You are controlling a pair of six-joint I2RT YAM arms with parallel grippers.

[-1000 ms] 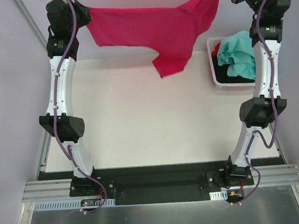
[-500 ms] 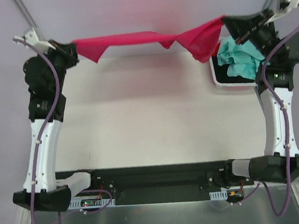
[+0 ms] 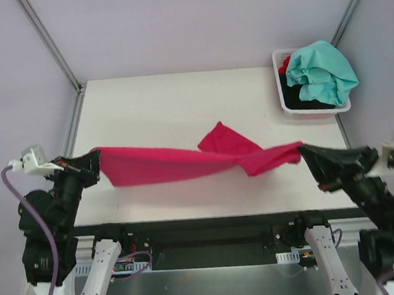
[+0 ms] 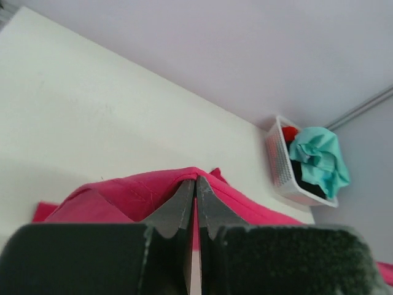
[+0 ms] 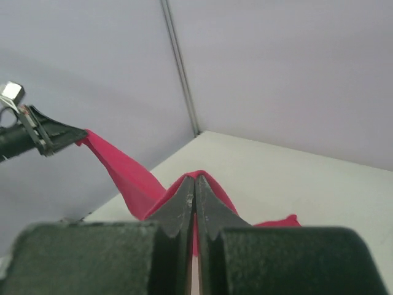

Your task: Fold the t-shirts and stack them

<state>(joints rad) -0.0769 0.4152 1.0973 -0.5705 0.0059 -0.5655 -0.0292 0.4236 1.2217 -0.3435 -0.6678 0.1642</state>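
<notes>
The magenta-pink t-shirt (image 3: 184,161) hangs stretched in a band between my two grippers above the near part of the table, with a flap (image 3: 225,140) drooping toward the table behind it. My left gripper (image 3: 93,158) is shut on its left end; the cloth (image 4: 147,196) wraps over the closed tips (image 4: 195,182). My right gripper (image 3: 306,153) is shut on its right end, with cloth (image 5: 132,178) pinched at the tips (image 5: 194,179). A teal-mint t-shirt (image 3: 322,73) lies on top of black and red ones (image 3: 285,64) in the basket.
The white plastic basket (image 3: 280,97) stands at the table's far right corner, also in the left wrist view (image 4: 277,166). Grey frame posts (image 3: 46,40) rise at the back corners. The white table top (image 3: 172,101) lies under the shirt.
Both arms have swung from the far edge back to the near edge and lowered, carrying the pink shirt with them. The shirt now hangs as a twisted band near the front.
</notes>
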